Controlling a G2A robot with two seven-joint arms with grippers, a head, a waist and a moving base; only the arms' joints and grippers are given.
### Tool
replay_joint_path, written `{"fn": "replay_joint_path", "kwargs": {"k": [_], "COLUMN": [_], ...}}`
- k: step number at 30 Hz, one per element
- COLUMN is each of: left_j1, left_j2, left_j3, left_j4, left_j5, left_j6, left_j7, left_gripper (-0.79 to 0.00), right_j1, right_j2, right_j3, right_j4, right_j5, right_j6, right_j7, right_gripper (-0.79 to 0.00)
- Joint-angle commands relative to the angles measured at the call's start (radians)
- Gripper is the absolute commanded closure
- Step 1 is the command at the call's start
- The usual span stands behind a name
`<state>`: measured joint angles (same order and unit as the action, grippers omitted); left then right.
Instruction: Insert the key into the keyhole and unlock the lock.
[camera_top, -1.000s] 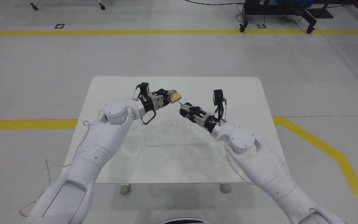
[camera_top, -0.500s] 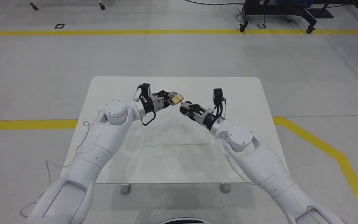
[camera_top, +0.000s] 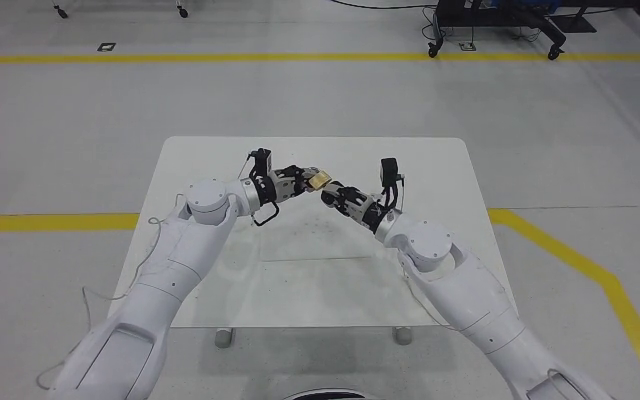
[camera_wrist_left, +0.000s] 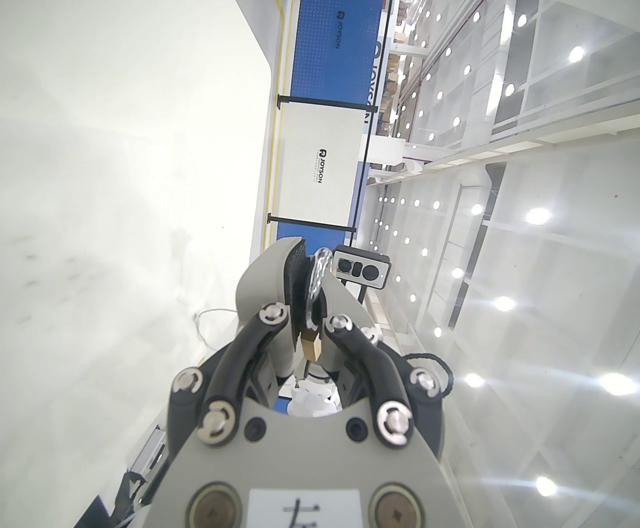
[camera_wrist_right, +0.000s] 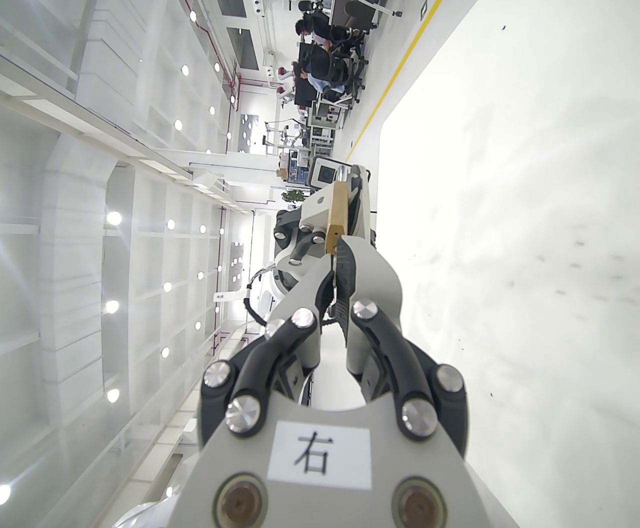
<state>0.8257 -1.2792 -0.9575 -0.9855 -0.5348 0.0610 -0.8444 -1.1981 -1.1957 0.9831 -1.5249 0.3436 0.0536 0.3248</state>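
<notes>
Above table (camera_top: 430, 160) centre, clear of surface: lock (camera_wrist_right: 336, 220) clenched by shackle in left gripper (camera_wrist_left: 312, 272). Right gripper (camera_wrist_right: 339, 252) tip meets lock's base, fingers pinched tight, apparently on key, blade hidden. Your risk, as I judge it: slight misalignment jams blade at keyhole. Push then twists lock in shackle grip, or key slips between pads.

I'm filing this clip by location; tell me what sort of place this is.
Probably an industrial lab or workshop hall: yellow floor lines run past the white table, rows of ceiling lights hang overhead, and desks stand farther off.
</notes>
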Motion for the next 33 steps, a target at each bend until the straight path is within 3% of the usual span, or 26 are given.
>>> {"fn": "replay_joint_path", "kwargs": {"k": [1, 2, 3, 8, 13, 16, 33], "left_j1": [0.001, 0.002, 0.003, 0.005, 0.008, 0.009, 0.022], "left_j2": [-0.001, -0.001, -0.001, -0.003, -0.005, -0.006, -0.004], "left_j3": [-0.003, -0.004, -0.006, -0.011, -0.015, -0.018, -0.038], "left_j4": [0.001, 0.001, 0.001, 0.000, -0.001, -0.002, -0.021], "left_j5": [-0.003, -0.005, -0.006, -0.007, -0.007, -0.007, 0.023], "left_j6": [0.001, 0.001, 0.002, 0.004, 0.006, 0.005, -0.058], "left_j7": [0.000, 0.001, 0.002, 0.006, 0.009, 0.010, -0.034], "left_gripper": [0.000, 0.000, 0.000, 0.000, 0.000, 0.000, 0.000], "right_j1": [-0.003, -0.006, -0.009, -0.031, -0.050, -0.055, -0.036], "right_j2": [-0.001, -0.002, -0.002, 0.000, 0.002, 0.001, -0.017], "right_j3": [0.002, 0.004, 0.006, 0.027, 0.047, 0.054, 0.070], "right_j4": [-0.002, -0.004, -0.006, -0.021, -0.032, -0.034, 0.037], "right_j5": [-0.002, -0.002, -0.003, -0.009, -0.010, -0.011, 0.120], "right_j6": [0.000, -0.002, -0.002, -0.009, -0.012, -0.011, -0.026], "right_j7": [0.000, 0.001, 0.003, 0.009, 0.019, 0.024, 0.111], "right_gripper": [0.000, -0.065, -0.080, -0.095, -0.065, -0.003, 0.000]}}
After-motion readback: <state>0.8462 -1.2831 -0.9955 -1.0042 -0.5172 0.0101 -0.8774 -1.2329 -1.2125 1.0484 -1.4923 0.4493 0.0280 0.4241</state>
